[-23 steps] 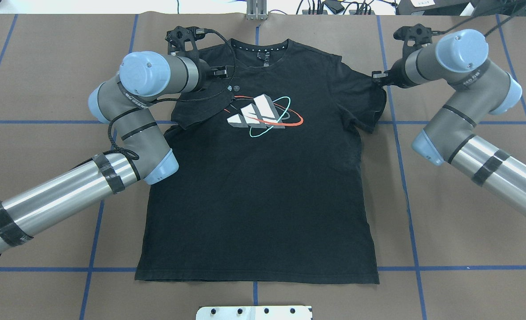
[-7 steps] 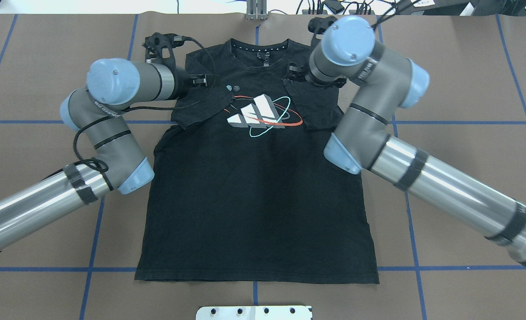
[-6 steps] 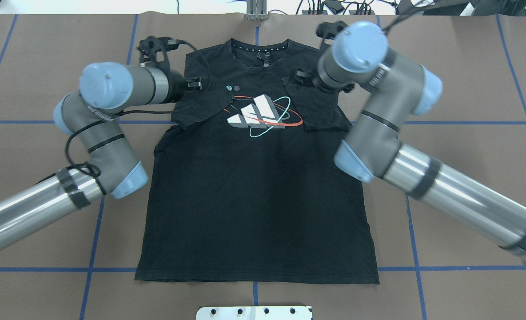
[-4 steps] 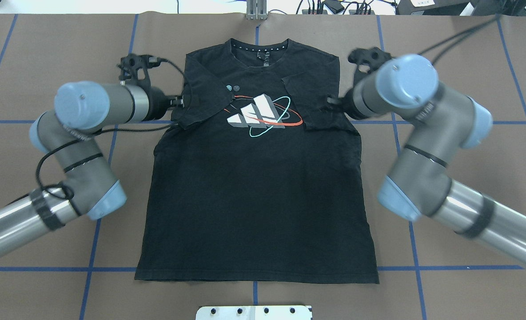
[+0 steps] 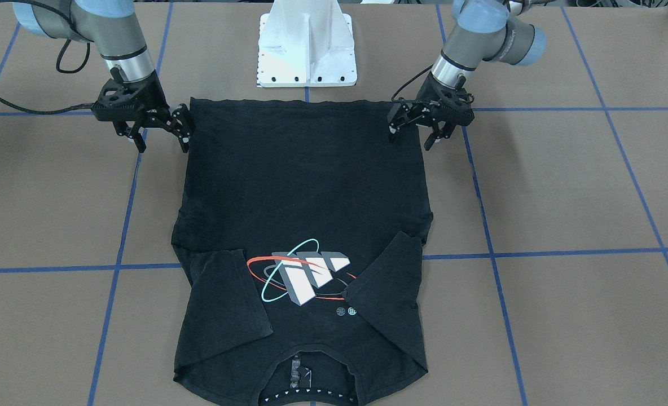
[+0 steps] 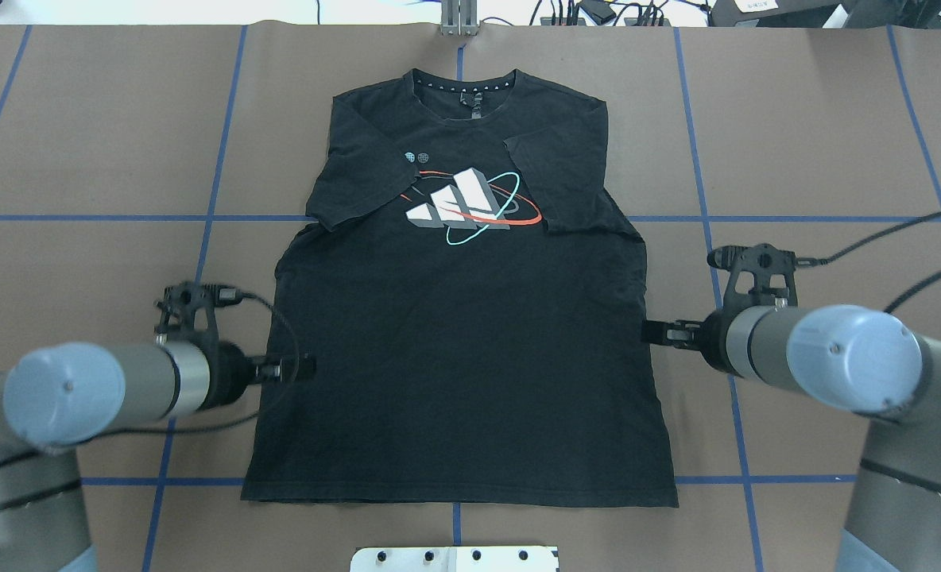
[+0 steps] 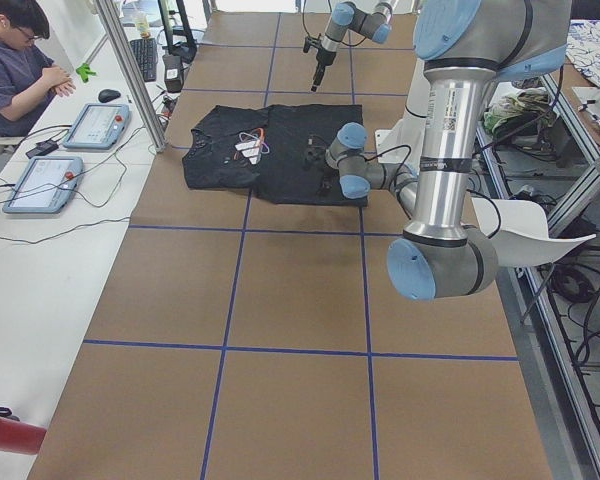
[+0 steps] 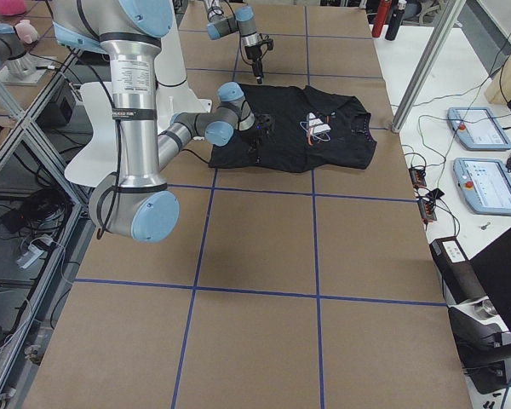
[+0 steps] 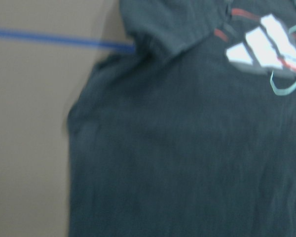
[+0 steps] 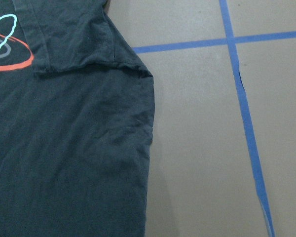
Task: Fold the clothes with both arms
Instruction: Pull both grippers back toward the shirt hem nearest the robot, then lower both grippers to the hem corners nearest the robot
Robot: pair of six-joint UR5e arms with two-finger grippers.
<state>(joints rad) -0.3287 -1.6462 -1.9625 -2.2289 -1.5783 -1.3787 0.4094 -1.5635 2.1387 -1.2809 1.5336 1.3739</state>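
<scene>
One brown paper-covered table [image 6: 81,119], ruled into squares by blue tape lines [image 6: 216,159], fills every view. Two silver-grey tubular arms with light blue joint caps reach over it. The left arm [image 6: 73,393] comes in beside the shirt's left edge and the right arm [image 6: 836,361] beside its right edge. Between them a black short-sleeved T-shirt [image 6: 462,357] lies flat on the table, front up. Its collar [image 6: 462,79] is on the side far from the robot, and its hem is nearest the white pedestal mount [image 5: 307,45].

The left gripper [image 5: 410,138] has its two black fingers spread and holds nothing. In the front-facing view one finger shows over the cloth by the hem corner and the other over bare table. The right gripper [image 5: 163,144] is likewise spread and empty, straddling the opposite side edge. No fingertip touches the cloth.

Both short sleeves are folded inward onto the chest. The left-side sleeve [image 6: 359,187] and the right-side sleeve [image 6: 570,187] each reach the edge of the chest graphic [image 6: 470,205], white-grey blocks ringed by red and teal ellipses. A small white logo [image 6: 416,157] of two round marks sits just above the graphic, beside the left-side sleeve's folded edge.
</scene>
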